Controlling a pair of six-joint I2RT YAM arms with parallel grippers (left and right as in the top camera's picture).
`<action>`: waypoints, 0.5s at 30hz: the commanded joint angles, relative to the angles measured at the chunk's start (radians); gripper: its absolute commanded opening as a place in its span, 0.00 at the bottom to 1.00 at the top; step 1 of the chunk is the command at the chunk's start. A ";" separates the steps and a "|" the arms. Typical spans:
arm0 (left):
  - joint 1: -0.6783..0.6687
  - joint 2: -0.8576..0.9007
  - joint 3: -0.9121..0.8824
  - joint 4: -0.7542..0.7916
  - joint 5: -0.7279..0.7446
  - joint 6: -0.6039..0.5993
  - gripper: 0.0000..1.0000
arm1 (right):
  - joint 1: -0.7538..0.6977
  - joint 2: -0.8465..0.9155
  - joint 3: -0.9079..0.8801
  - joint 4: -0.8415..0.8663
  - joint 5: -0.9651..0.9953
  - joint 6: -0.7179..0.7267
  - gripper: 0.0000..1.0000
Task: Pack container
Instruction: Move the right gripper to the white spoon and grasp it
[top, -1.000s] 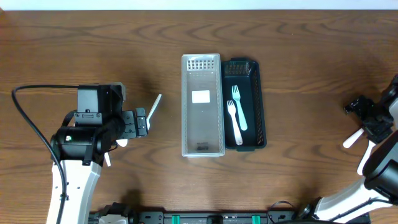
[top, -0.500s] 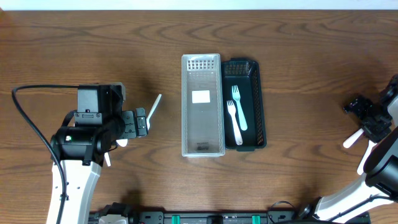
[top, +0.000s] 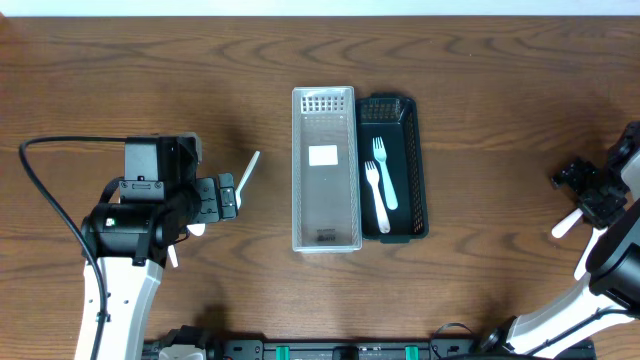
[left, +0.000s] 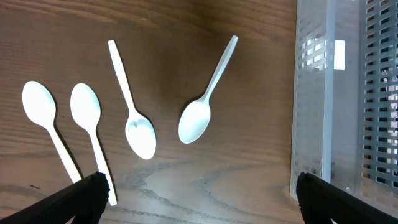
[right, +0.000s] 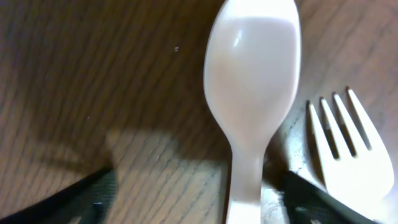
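A clear tray (top: 297, 170) lies in the middle of the wooden table (top: 480, 80), and a dark basket (top: 418, 170) sits touching its right side. Two white forks (top: 378, 190) lie lengthwise in the basket, side by side. The left gripper (left: 204, 199) hovers over the table to the left of the tray with its fingers wide apart and nothing between them. Below it, one slanted spoon (left: 198, 119) lies nearest the tray with its bowl toward the camera, and three more spoons (left: 140, 134) lie further left, all flat on the wood and apart from one another. At the far right edge of the table, well away from the tray and basket, the right gripper (right: 199, 198) is down low over a lone spoon (right: 252, 81). Its fingers (right: 93, 196) stand apart on either side of the handle, with a gap showing on both sides, so the spoon is not clamped. A loose fork (right: 348, 155) lies just beside that spoon, its tines near the bowl.
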 joint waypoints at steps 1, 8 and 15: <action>0.004 0.003 0.020 -0.006 -0.011 0.006 0.98 | -0.004 0.044 -0.008 -0.007 -0.012 0.000 0.70; 0.004 0.003 0.020 -0.006 -0.011 0.006 0.98 | -0.004 0.044 -0.008 -0.007 -0.013 0.000 0.39; 0.004 0.003 0.020 -0.006 -0.011 0.006 0.98 | -0.004 0.044 -0.008 -0.007 -0.013 0.000 0.25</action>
